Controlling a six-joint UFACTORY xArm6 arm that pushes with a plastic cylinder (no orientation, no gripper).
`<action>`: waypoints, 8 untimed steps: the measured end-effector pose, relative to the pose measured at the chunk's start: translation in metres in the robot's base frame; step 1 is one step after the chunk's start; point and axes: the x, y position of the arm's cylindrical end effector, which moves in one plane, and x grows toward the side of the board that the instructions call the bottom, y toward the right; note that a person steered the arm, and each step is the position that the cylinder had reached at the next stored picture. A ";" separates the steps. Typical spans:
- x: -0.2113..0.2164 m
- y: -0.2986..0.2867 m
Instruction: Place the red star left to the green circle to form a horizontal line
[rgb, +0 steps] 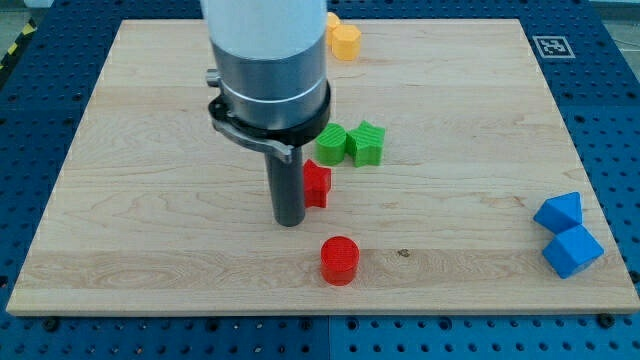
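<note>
My tip (290, 222) rests on the wooden board (120, 200), left of centre. A red block (317, 185), which looks like the star, sits just to the tip's right, touching or nearly touching the rod, which hides its left part. Above it, two green blocks stand side by side. The left one (333, 143) is partly behind the arm and its shape is unclear. The right one (367, 142) looks like a star. A red cylinder (339, 260) stands below and to the right of the tip.
A yellow block (345, 41) sits at the board's top edge, partly behind the arm. Two blue blocks (559, 211) (572, 250) sit at the right edge. A printed marker (547, 45) is in the top right corner.
</note>
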 end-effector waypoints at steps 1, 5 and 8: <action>0.000 0.003; 0.020 0.005; -0.006 0.066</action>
